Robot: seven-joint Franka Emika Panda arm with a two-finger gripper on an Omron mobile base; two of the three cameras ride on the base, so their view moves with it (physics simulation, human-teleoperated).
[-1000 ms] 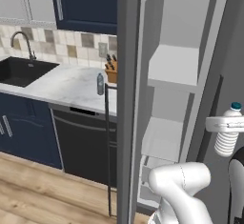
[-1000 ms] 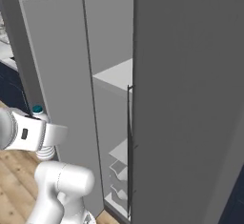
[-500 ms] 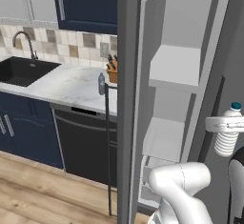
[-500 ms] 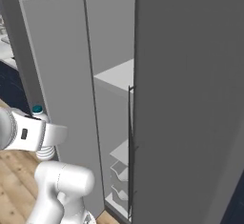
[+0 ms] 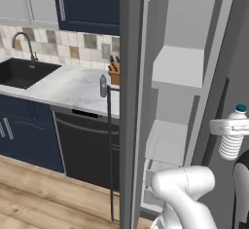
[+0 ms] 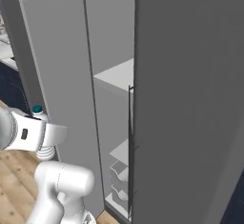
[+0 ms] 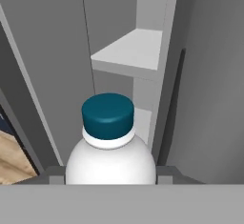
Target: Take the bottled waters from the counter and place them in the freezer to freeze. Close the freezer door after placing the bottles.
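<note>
the gripper (image 5: 232, 127) is clamped around a water bottle (image 5: 231, 143), its white hand wrapping the neck just under the blue cap, and the bottle hangs upright in the air in front of the freezer (image 5: 187, 67), off to the right of the open compartment and level with the gap between the two white shelves. in the right base view the same bottle (image 6: 44, 147) pokes out above and below the hand (image 6: 45, 136), in front of the open freezer door (image 6: 62, 104) and overlapping its left edge. the hand view looks over the cap of the bottle (image 7: 110, 147) toward a white shelf (image 7: 132, 51) whose front edge sits higher than the cap, with a narrow upright slot of free space beneath it, bounded by the grey door panel on the left and a grey wall on the right with a dark vertical bar on it. the freezer interior is tall and slim, so the room for entry is tight from side to side but open above and below each shelf. a second bottle (image 5: 103, 86) stands upright on the marble counter (image 5: 68, 86) near its front edge, beside the wooden knife block (image 5: 114, 73) and well right of the black sink (image 5: 24, 72). the door's thin dark handle (image 5: 110, 150) runs down in front of the black dishwasher (image 5: 85, 145).
</note>
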